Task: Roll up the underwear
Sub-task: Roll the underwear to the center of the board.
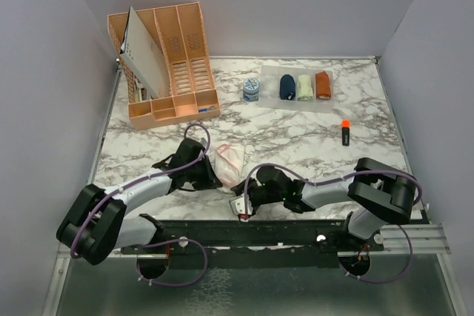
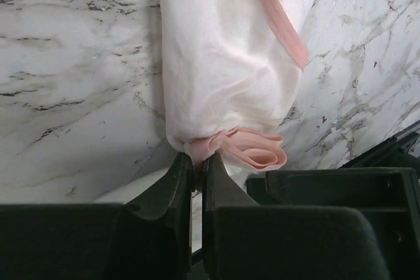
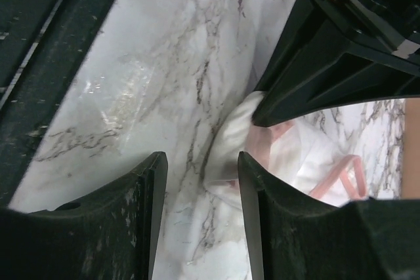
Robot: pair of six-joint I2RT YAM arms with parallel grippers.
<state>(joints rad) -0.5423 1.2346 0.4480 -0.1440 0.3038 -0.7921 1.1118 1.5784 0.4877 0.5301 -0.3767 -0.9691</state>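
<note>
The whitish-pink underwear lies bunched on the marble table between the two arms. In the left wrist view the underwear stretches away from me, and my left gripper is shut on its near pink-edged end. In the top view my left gripper sits at the cloth's left side. My right gripper is open and empty, with its right finger just beside the cloth's edge. In the top view my right gripper is just below the cloth. The navy blue underwear stands rolled at the back.
A cream bundle and a rust-orange bundle stand beside the navy roll, with a blue-and-white can to their left. An orange marker lies mid-right. An orange organizer stands at the back left. The table's front edge rail is close below.
</note>
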